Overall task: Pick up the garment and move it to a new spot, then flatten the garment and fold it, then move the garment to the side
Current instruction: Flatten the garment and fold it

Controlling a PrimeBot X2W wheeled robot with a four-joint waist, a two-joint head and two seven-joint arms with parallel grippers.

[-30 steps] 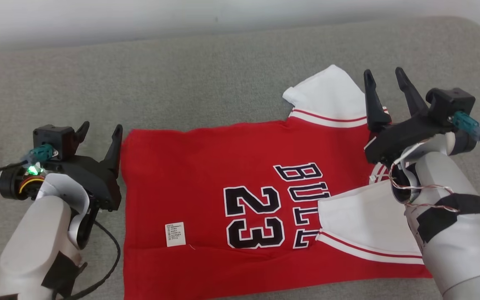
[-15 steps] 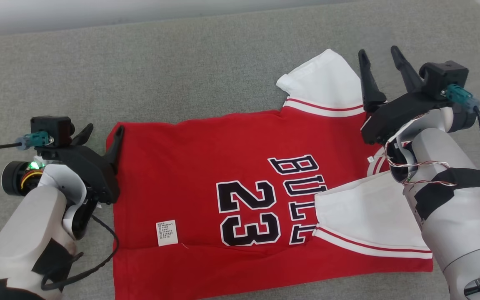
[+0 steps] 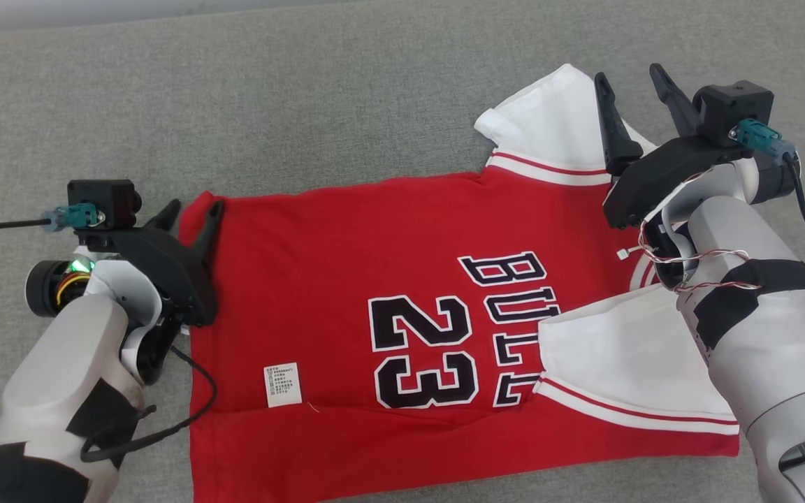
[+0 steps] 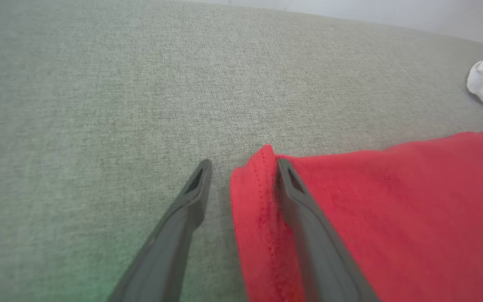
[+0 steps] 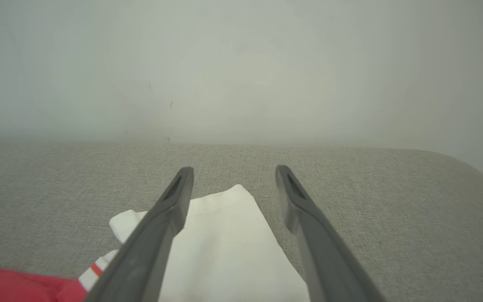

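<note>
- The grey cushioned surface point(image 3: 346, 91) carries everything.
- The red number-23 jersey point(image 3: 346, 258) lies flat across its middle, with the white sleeves toward the right edge.
- My left pincer point(image 3: 195, 206), released, straddles the jersey's far-left hem corner.
- My right pincer point(image 3: 626, 73), released, hovers over the far white sleeve point(image 3: 556, 126).

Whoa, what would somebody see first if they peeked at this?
The big red jersey jumps out first, spread on the grey cushion with a black 23 across its middle. Next come the two dark grippers: the left gripper stands open astride the jersey's left corner, and the right gripper hangs open over the far white sleeve.
</note>
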